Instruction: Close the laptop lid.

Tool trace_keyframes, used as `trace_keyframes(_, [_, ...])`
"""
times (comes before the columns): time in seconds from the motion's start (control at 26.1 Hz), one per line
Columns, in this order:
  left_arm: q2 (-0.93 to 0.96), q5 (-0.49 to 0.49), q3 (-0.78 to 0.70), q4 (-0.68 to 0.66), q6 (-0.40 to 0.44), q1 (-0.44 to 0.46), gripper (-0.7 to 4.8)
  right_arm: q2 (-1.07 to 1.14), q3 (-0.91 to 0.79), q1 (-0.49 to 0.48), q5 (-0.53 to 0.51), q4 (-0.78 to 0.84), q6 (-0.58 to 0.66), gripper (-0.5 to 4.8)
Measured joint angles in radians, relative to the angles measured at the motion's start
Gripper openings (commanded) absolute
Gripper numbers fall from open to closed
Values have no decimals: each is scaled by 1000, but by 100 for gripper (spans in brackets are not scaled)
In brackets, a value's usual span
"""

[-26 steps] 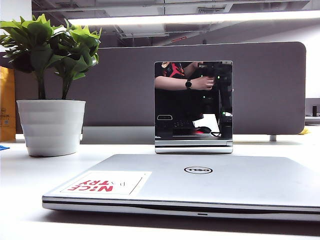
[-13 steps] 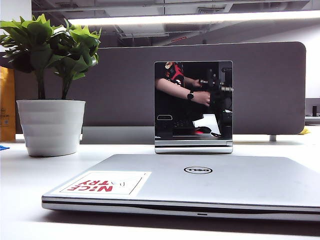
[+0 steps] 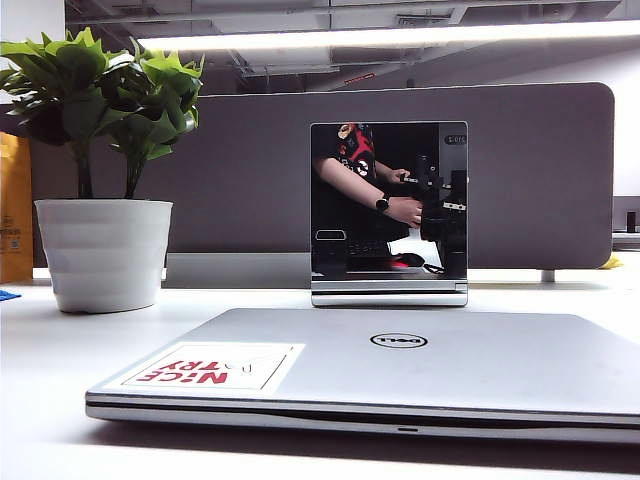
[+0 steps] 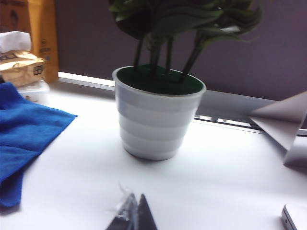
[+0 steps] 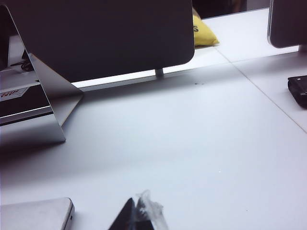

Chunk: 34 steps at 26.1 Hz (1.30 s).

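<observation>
Silver and flat, the lid (image 3: 400,365) is lying fully down on the laptop (image 3: 370,412), which is sitting at the front of the white table (image 3: 40,350) in the exterior view. Its Dell logo (image 3: 398,340) is facing up, and the "NICE TRY" sticker (image 3: 213,367) is showing on its left part. Nothing is resting on the lid. A laptop corner is also peeking into each wrist view (image 4: 296,218) (image 5: 36,214).

Just behind the laptop, a small mirror panel (image 3: 388,200) is standing upright on its silver base (image 3: 388,292), reflecting a person's arm and dark equipment. A white pot (image 3: 103,253) with a green plant (image 3: 100,90) is standing to the left, well apart from the laptop. A grey divider (image 3: 540,170) is running along the back of the table.

Near the pot, the left wrist view is showing a blue cloth (image 4: 24,139) lying on the table and a brown paper package (image 4: 21,67) beyond it. The left gripper (image 4: 132,215) is hanging over bare table in front of the pot, its tips pressed together on nothing. The right gripper (image 5: 139,218) is hanging over bare table beside the laptop corner, tips likewise together and empty. A yellow object (image 5: 204,33) is lying past the divider, and a black item (image 5: 298,88) is sitting at the table's far side.
</observation>
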Motion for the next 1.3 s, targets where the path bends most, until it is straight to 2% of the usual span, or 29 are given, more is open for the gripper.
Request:
trace_keyframes(0.19, [0, 1, 0, 0, 0, 0, -5, 0, 0, 0, 3, 0, -3, -1])
trace_keyframes(0.46, [0, 1, 0, 0, 0, 0, -5, 0, 0, 16, -61, 17, -18, -1])
trace_keyframes(0.84, [0, 1, 0, 0, 0, 0, -5, 0, 0, 24, -65, 36, -24, -1])
trace_keyframes(1.04, [0, 1, 0, 0, 0, 0, -5, 0, 0, 24, -125, 59, -64, -1])
trace_keyframes(1.3, [0, 1, 0, 0, 0, 0, -5, 0, 0, 24, -129, 60, -71, -1])
